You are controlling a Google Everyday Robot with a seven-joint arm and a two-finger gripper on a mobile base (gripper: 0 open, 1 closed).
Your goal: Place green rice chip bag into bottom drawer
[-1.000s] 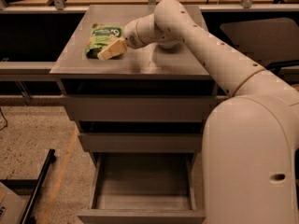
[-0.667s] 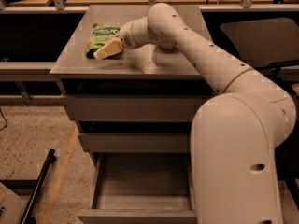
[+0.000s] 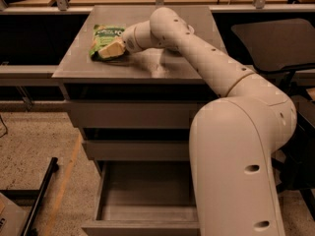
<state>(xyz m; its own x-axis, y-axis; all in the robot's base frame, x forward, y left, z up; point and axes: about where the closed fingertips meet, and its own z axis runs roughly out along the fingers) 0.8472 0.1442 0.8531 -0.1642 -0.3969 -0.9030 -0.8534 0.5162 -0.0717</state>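
Your hand (image 3: 112, 48) sits low over the counter (image 3: 83, 67), toward its left rear. Right of the hand you see a black chair (image 3: 275, 41); below and left of it, a black bar (image 3: 42, 188) lies on speckled floor (image 3: 34, 136).

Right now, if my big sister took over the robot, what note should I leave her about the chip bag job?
Gripper: down at the cabinet top, on the near edge of the green rice chip bag.
Bag: lying on the cabinet top toward the view's left, not lifted, not in any drawer.
Bottom drawer: pulled open, below the two shut drawers.
Done: drawer open, gripper at the bag.
Left: grip the bag, carry it down, drop it in the bottom drawer.
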